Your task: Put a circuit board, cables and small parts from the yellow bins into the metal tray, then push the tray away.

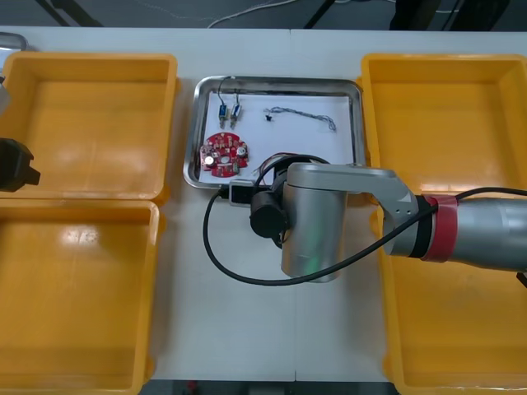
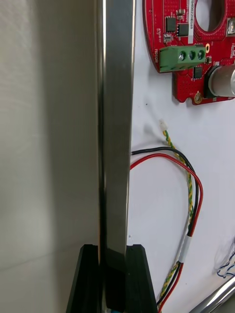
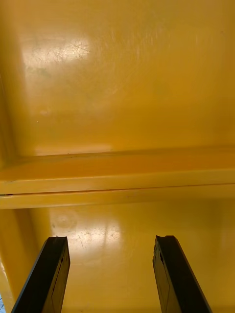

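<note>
The metal tray [image 1: 356, 123], white inside, lies between the yellow bins. It holds a round red circuit board [image 1: 224, 154], two small metal parts [image 1: 229, 107], a thin twisted cable [image 1: 300, 115] and a red and black cable [image 1: 276, 159] partly under my right arm. My right gripper [image 1: 237, 192] is at the tray's near rim. In the right wrist view the gripper [image 2: 113, 279] is shut on that rim [image 2: 117, 122], with the board [image 2: 196, 44] and the red, black and yellow cable [image 2: 191, 195] just inside. My left gripper [image 1: 16, 164] waits open over the left bins.
Two yellow bins [image 1: 90, 123] stand at the left and two [image 1: 445, 99] at the right, all bare inside. In the left wrist view my open left gripper [image 3: 112, 274] hangs over the joined bin rims [image 3: 117, 181]. A black cable [image 1: 214, 255] loops off my right arm.
</note>
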### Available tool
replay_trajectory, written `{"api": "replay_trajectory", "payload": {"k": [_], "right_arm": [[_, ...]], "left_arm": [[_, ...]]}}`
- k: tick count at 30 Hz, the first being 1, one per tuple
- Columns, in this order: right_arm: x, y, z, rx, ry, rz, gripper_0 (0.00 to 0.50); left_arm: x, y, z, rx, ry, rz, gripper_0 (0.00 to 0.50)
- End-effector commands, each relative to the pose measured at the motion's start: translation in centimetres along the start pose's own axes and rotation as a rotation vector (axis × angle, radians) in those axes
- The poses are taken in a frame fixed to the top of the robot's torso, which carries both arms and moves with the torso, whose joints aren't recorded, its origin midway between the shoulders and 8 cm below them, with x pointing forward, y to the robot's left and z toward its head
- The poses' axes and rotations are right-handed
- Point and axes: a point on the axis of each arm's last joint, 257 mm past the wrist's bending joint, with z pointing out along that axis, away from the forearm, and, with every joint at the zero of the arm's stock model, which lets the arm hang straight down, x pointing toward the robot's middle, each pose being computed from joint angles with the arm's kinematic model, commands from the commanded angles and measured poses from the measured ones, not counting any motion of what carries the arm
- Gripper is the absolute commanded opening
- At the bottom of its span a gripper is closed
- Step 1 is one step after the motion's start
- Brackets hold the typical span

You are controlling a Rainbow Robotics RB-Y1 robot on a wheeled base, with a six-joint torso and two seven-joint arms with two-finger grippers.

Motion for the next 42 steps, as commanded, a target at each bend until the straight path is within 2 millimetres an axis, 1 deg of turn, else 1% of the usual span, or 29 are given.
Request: {"api": "replay_trajectory", "payload": {"k": [1,5,11,12,15,21,26,30,37,39,40,42], "right_arm": [[-1.6,-3.5,0.3,0.073,-0.049,-0.062,0.0],[-2.0,-4.9,1.3,0.094,-0.077,-0.072,0.0],[-2.2,-7.0,3.0,0.123,-0.101,-0.07,0.0],[-2.2,-7.2,3.1,0.126,-0.102,-0.071,0.0],[-2.5,-8.7,3.7,0.15,-0.113,-0.076,0.0],[-3.0,-10.8,4.6,0.18,-0.124,-0.082,0.0],[-3.5,-11.7,5.2,0.193,-0.147,-0.082,0.0],[-4.0,-12.4,5.3,0.211,-0.17,-0.088,0.0],[-4.2,-12.3,5.3,0.21,-0.18,-0.09,0.0],[-4.1,-12.3,5.4,0.21,-0.179,-0.092,0.091],[-4.1,-12.3,5.4,0.21,-0.178,-0.093,0.118],[-4.1,-12.3,5.4,0.21,-0.178,-0.1,0.29]], "left_arm": [[0.4,-0.2,-0.4,-0.006,-0.003,0.005,0.5],[0.4,-0.2,-0.4,-0.006,-0.003,0.005,0.5],[0.4,-0.2,-0.4,-0.006,-0.003,0.005,0.5],[0.4,-0.2,-0.4,-0.006,-0.003,0.005,0.5],[0.4,-0.2,-0.4,-0.006,-0.003,0.005,0.5],[0.4,-0.2,-0.4,-0.006,-0.003,0.005,0.5],[0.4,-0.2,-0.4,-0.006,-0.003,0.005,0.5],[0.4,-0.2,-0.4,-0.006,-0.003,0.005,0.5],[0.4,-0.2,-0.4,-0.006,-0.003,0.005,0.5],[0.4,-0.2,-0.4,-0.006,-0.003,0.005,0.5],[0.4,-0.2,-0.4,-0.006,-0.003,0.005,0.5],[0.4,-0.2,-0.4,-0.006,-0.003,0.005,0.5]]}}
